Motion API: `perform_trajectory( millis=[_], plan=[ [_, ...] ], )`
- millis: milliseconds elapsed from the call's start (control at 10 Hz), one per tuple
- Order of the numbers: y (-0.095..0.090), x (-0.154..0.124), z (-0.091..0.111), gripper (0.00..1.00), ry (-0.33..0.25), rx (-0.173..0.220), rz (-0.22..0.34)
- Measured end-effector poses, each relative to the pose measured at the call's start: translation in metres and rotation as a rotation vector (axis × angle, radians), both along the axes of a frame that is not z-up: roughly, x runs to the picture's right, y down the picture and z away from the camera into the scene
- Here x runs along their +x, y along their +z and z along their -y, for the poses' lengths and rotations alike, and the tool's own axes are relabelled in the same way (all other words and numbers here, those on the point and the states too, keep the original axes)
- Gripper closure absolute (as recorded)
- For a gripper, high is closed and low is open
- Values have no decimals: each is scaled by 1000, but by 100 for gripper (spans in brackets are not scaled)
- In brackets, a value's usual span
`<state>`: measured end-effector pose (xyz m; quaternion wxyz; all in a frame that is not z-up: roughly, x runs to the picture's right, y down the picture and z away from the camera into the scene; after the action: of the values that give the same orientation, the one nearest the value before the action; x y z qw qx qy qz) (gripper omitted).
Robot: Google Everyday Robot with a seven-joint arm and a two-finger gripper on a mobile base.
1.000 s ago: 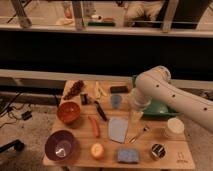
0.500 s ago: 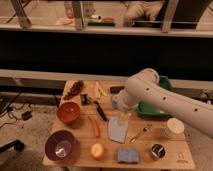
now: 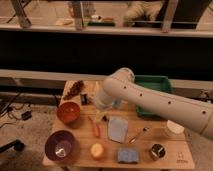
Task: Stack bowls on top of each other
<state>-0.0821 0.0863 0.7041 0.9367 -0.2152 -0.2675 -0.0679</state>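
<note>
Pincer (image 3: pixel 103 118) above wooden table (image 3: pixel 82 136), state cannot tell | orange bowl (image 3: pixel 68 112), purple bowl (image 3: pixel 61 145) unstacked | dim room

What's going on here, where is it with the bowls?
One robot arm extends from the right over the wooden table. Its gripper is above the middle of the table, just right of the orange-red bowl and near the carrot. The purple bowl sits apart at the front-left corner. Neither bowl is held, and they are not yet stacked.
</note>
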Motion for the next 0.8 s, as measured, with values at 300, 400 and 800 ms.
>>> perform_trajectory(
  millis=[300,400,800],
  plan=[
    [5,-47,-2,20,18,-9,94],
    [7,-53,-7,20,19,-26,119],
    [6,-62,-31,20,-5,-104,195]
  ],
)
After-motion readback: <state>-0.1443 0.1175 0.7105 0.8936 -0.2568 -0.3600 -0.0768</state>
